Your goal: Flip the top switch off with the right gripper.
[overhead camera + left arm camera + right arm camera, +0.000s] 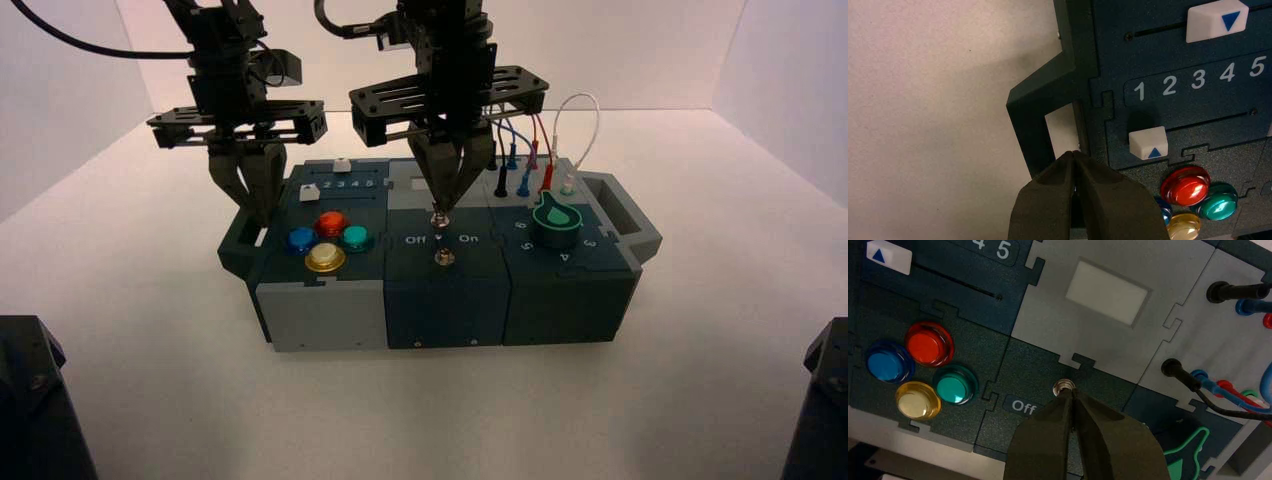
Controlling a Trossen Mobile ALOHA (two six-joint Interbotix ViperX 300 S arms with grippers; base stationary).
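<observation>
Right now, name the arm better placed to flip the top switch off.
The right. Its gripper sits right over the top switch, beside the "Off" label. The left gripper hangs by the box's left handle, with the coloured buttons between it and the switch.

The left gripper (pixel 1073 156) is over a dark side handle (pixel 1034 107) of the box, its fingertips together.
The handle sticks out from the box edge, and the pale bench (pixel 948 120) is seen through its opening. Beside it is a dark blue panel (pixel 1148 50) with white numbers 1, 2, 3, 4, 5 (pixel 1199 79) in one row. One white slider (pixel 1148 143) with blue arrow stands at the number 1; the other white slider (pixel 1217 21), also with blue arrow, is across the row. Near the first slider are four round buttons: red (pixel 1185 186), green (pixel 1218 201), yellow (pixel 1183 227) and blue (pixel 1164 210), the blue partly hidden by the gripper.
</observation>
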